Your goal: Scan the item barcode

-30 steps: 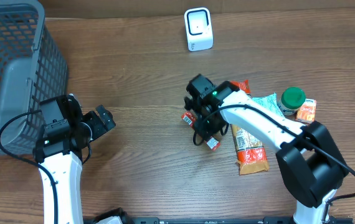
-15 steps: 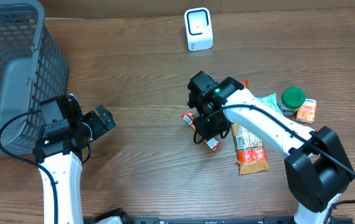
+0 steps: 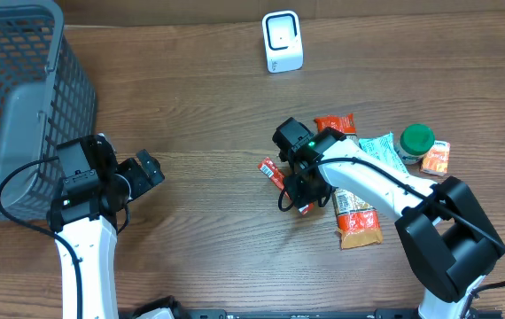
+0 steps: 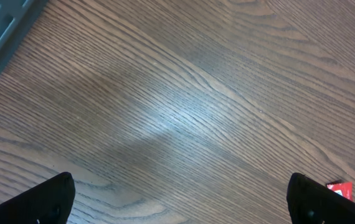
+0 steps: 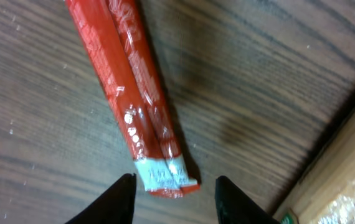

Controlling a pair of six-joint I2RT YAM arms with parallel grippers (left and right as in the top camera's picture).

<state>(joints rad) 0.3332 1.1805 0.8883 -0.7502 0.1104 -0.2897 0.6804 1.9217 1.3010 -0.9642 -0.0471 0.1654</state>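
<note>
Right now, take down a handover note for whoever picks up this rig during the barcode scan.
Left pincer: open, idle over the table beside the basket.
Right pincer: open, straddling one end of the red stick packet, not clamped.
Packet lies flat on the table; scanner stands at the far edge.
Done: pincer lined up on the packet.
Left: grip, lift, show the barcode to the scanner.

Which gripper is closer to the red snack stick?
Right. The right gripper is directly over the red snack stick; the left gripper is far off, beside the basket.
</note>
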